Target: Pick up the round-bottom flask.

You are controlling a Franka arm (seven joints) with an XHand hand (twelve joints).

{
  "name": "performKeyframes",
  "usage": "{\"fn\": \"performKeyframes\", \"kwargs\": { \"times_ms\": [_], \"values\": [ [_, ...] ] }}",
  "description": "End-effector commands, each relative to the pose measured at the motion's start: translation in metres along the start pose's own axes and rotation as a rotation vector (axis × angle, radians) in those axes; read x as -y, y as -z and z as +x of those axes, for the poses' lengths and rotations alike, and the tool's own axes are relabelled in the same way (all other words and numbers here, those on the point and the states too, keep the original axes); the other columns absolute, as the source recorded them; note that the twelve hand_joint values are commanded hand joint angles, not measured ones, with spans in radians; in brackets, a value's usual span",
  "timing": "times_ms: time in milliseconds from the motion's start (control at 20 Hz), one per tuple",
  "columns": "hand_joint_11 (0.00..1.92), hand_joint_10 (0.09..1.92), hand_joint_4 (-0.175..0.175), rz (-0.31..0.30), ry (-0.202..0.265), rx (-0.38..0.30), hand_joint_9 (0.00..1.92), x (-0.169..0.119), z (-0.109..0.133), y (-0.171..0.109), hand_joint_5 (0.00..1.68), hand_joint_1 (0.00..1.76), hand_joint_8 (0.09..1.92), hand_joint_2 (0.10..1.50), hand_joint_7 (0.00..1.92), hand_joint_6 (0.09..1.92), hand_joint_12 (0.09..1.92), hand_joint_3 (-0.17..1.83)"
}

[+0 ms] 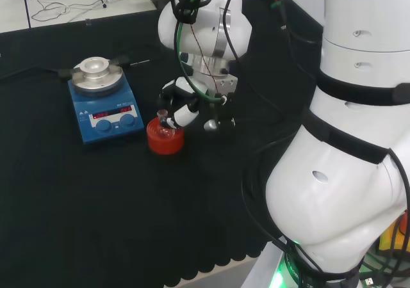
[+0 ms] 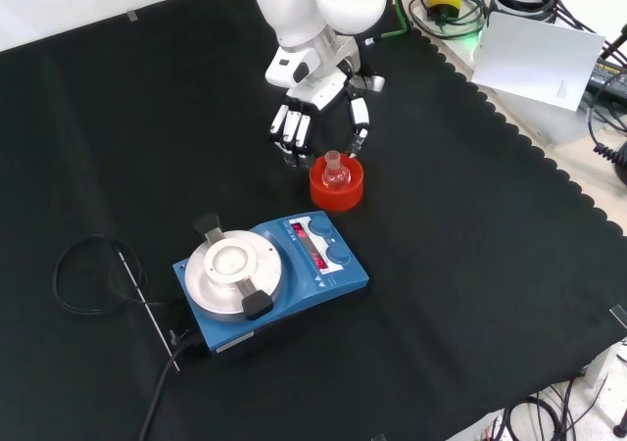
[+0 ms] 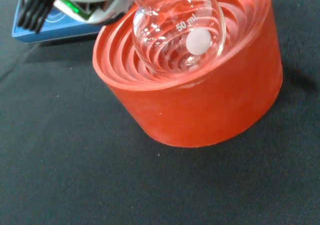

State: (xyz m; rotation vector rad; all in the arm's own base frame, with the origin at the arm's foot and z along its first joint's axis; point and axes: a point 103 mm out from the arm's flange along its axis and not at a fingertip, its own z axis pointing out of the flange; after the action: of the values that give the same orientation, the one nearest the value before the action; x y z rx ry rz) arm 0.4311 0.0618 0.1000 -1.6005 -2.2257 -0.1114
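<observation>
Hand [image 2: 318, 118] beside flask [image 2: 335, 170] in red stand [image 2: 336, 188]

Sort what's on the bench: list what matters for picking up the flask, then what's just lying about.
Belongs to the job:
- round-bottom flask, clear glass, seated in its stand
- red ribbed stand
- hand, fingers reaching down around the flask neck

Lying about:
- blue hotplate stirrer
- its black cable
- thin rod beside the stirrer

Laboratory bench, black cloth [image 2: 470, 265], blue hotplate stirrer [image 2: 269, 279], glass flask [image 2: 335, 170] in red stand [image 2: 336, 188]
</observation>
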Motion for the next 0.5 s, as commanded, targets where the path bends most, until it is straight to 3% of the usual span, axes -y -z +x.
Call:
{"fn": "performKeyframes", "kwargs": {
  "times_ms": [50,500],
  "values": [
    [0.36,0.62,-0.068,-0.004,0.003,0.006,0.68,-0.0027,0.0011,0.0,0.61,0.84,0.72,0.58,0.45,0.73,1.33,0.68],
    [0.36,0.63,-0.07,0.007,0.022,0.01,0.7,-0.0087,0.0051,-0.0029,0.68,0.86,0.73,0.59,0.48,0.76,1.33,0.68]
  ]
}}
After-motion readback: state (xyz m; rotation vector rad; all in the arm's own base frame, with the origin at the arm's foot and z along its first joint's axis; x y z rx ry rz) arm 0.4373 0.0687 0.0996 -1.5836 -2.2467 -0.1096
